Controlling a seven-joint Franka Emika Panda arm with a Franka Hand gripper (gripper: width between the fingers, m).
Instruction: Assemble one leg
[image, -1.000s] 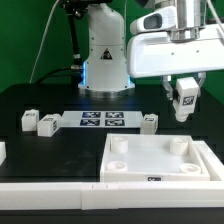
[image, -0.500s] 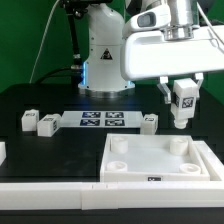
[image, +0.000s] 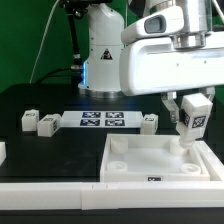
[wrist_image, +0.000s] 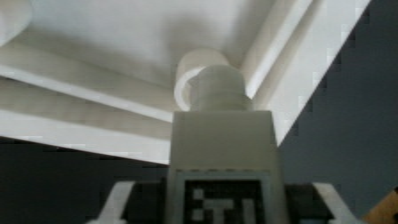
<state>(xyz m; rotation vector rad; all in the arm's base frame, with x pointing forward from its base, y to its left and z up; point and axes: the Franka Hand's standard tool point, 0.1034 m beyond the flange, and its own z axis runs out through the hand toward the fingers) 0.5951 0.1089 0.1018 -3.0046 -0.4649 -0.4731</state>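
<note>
My gripper (image: 190, 112) is shut on a white leg (image: 191, 122) with a black-and-white tag on its face, holding it upright. The leg hangs just above the far corner, on the exterior view's right, of the large white square tray-like piece (image: 160, 170), over a round corner socket. In the wrist view the held leg (wrist_image: 222, 150) points down at that socket (wrist_image: 217, 80). Three more legs lie on the black table: two at the exterior view's left (image: 28, 121) (image: 46, 125) and one (image: 150, 122) beside the marker board.
The marker board (image: 100, 121) lies flat at the table's middle. The robot base (image: 105, 55) stands behind it. A white block (image: 2, 152) sits at the exterior view's left edge. A white rail (image: 50, 194) runs along the front.
My gripper has moved with the leg toward the exterior view's right and nearer the camera, level toward the tray piece's far corner socket.
</note>
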